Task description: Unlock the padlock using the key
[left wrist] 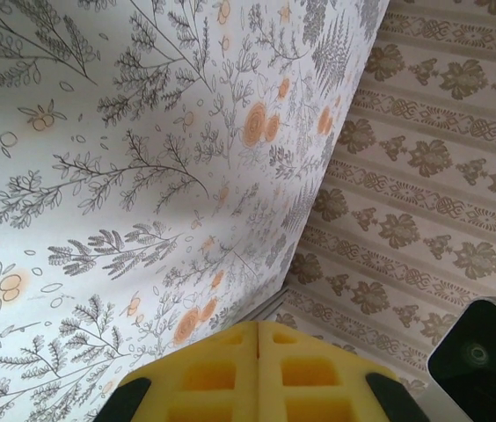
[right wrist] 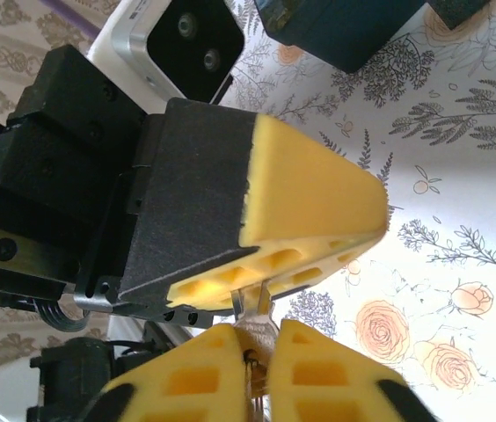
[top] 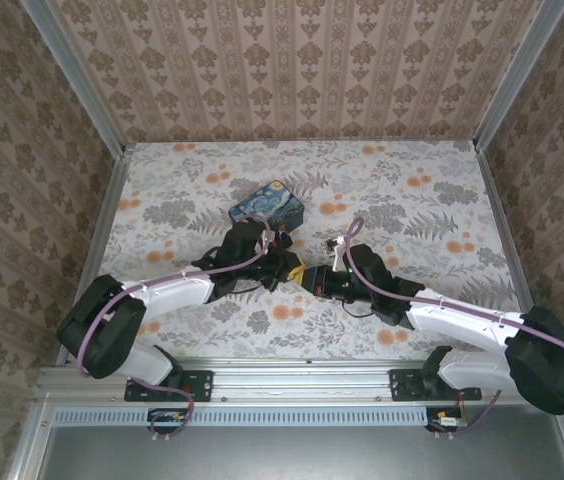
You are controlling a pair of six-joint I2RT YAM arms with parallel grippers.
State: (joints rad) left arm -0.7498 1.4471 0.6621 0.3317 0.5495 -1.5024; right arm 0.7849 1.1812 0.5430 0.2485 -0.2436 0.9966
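Blue tin (top: 267, 205) sits at 11 o'clock of left gripper (left wrist: 258, 341), pads pressed together, contents unclear. Right gripper (right wrist: 262, 341), at its 4 o'clock, closes on silvery piece (right wrist: 252, 308). Padlock hidden where tips meet, cannot tell.

The left claw (top: 288, 266) and right claw (top: 316, 279) meet tip to tip at mid worktop (top: 432, 200), barring passage there; the blue-and-yellow tin (top: 267, 205) sits just behind the left claw, narrowing that side; the far strip and right half lie open; patterned walls (top: 302, 70) close three sides.
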